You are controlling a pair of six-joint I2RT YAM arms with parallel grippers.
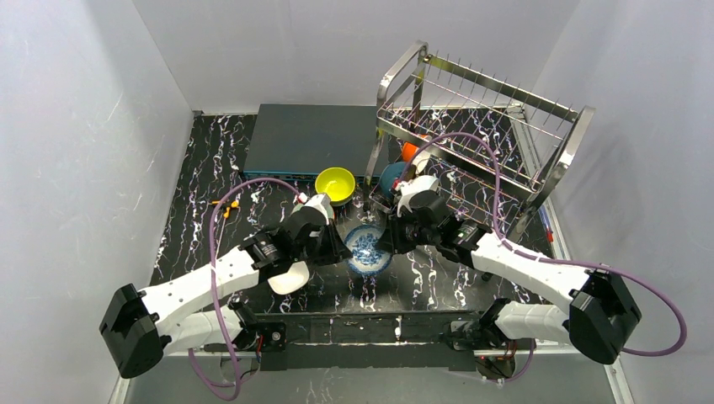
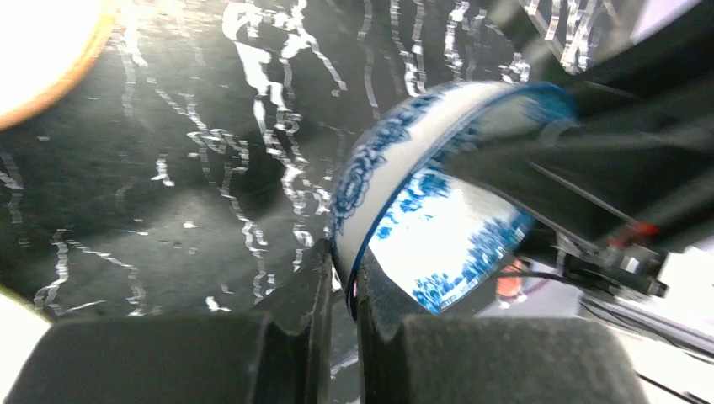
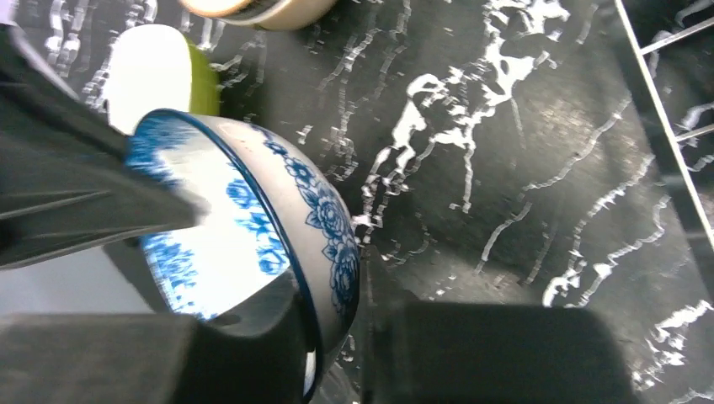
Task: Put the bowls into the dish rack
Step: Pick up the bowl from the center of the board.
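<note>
Your L gripper (image 2: 341,282) pinches rim of blue-and-white floral ceramic bowl (image 1: 368,250) at 9 o'clock; R gripper (image 3: 337,328) straddles rim at 2 o'clock, can't tell if clamped.

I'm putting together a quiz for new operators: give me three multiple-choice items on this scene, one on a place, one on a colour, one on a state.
1. The yellow bowl sits: A in a gripper; B on the table before the dark box; C off the table.
2. The held bowl is: A plain orange; B tan; C white with blue flowers.
3. The left gripper is: A wide open; B out of view; C shut on the held bowl's rim.
Key: B, it stands by the box; C, both wrist views show the pattern; C, its fingers pinch the rim.
</note>
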